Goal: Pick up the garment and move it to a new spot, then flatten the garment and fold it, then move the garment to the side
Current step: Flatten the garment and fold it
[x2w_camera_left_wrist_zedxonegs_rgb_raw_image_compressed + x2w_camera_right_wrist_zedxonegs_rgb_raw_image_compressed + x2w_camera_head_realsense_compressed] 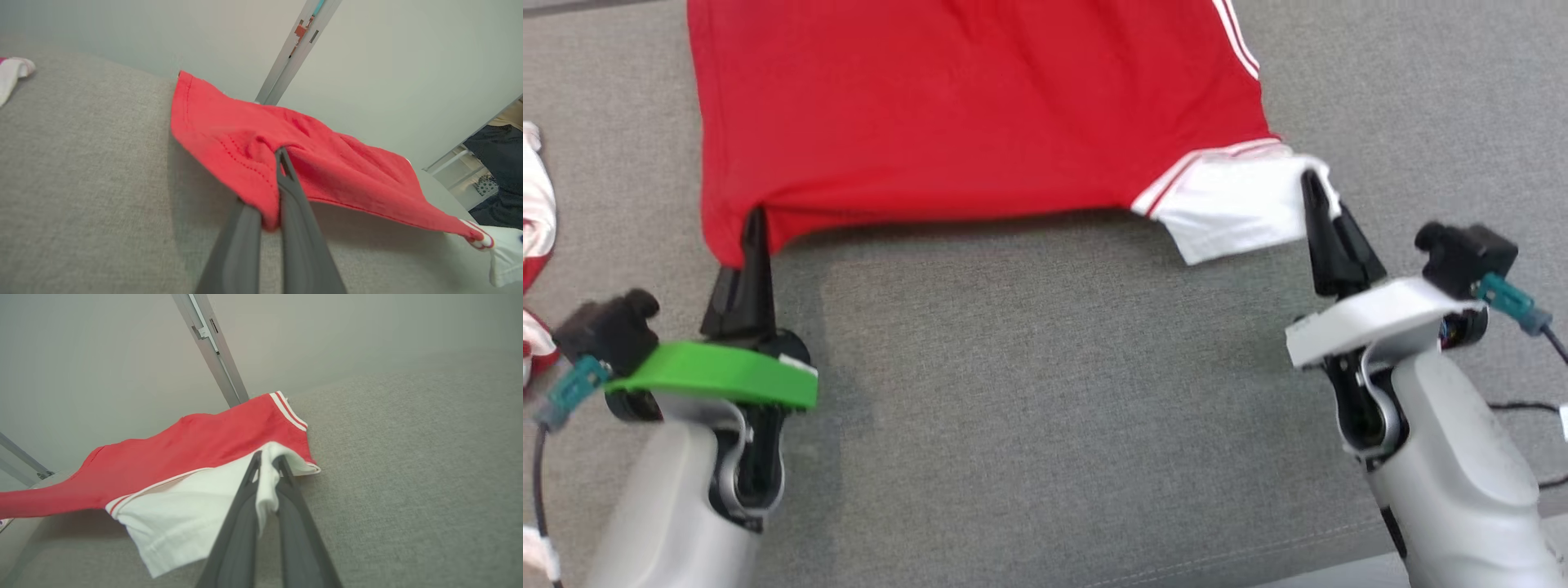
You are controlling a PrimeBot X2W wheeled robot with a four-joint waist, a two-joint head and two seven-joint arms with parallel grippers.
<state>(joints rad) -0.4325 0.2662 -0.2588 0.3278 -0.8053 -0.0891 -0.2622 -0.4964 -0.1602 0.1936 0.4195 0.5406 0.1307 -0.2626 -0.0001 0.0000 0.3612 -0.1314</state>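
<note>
Across the top of the head view, a red garment (972, 106) is lying spread on the grey counter (1045, 392), with its near edge rising off the surface and casting a shadow beneath.

At lower left, the left gripper (756, 216) is pinching the garment's near red corner, its jaws closed tight on the fabric. Its wrist view is showing the hem of the garment (327, 171) bunching where the left gripper (280, 153) is holding it.

At right, the right gripper (1311, 180) is clamping the white sleeve (1233, 204), jaws narrow, with only the cloth between them. From its wrist, the right gripper (267, 457) is gripping a fold of the sleeve (179, 514), the rest of which is hanging just above the counter.

At the far left edge, a white and red cloth (535, 220) is lying well apart from the garment.
</note>
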